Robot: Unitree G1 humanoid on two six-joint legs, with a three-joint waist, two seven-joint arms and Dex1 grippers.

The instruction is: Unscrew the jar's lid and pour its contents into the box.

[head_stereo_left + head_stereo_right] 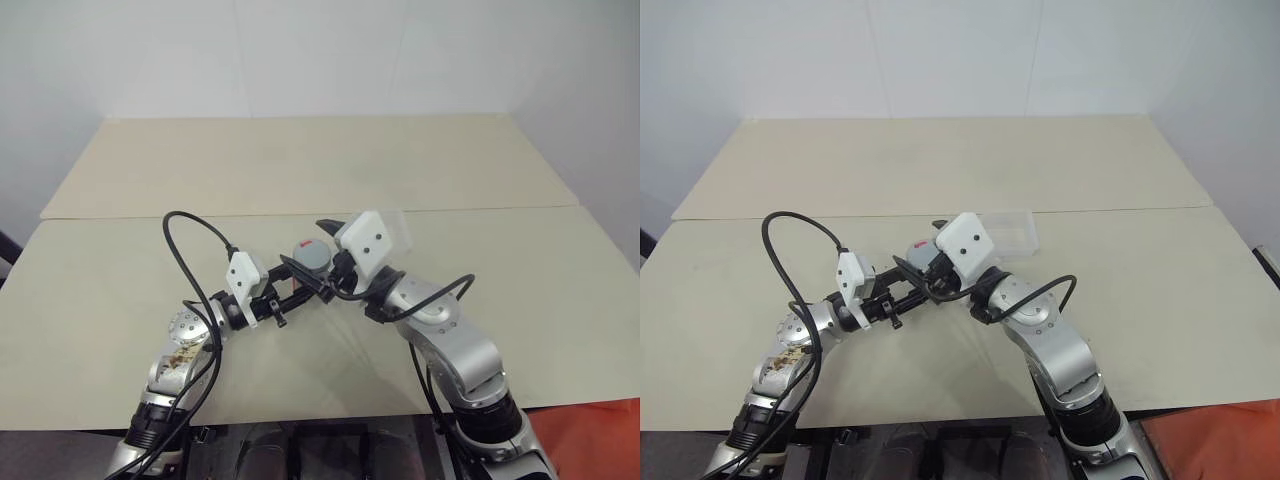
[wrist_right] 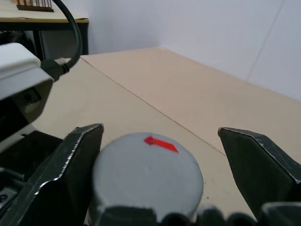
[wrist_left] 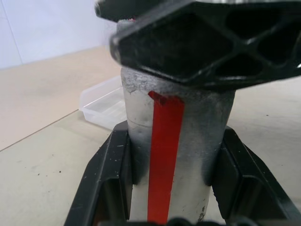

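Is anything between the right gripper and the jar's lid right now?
Nothing visible. The right gripper is open, its fingers either side of the lid, which is on the jar that the left gripper holds shut.

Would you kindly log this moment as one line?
left tool: shut on jar | right tool: open, straddling lid | box: behind

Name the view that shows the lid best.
Right wrist view: the lid faces the camera, its grey top and red mark clear. In the eye views it is a small grey disc between the arms. The left wrist view shows the jar below.
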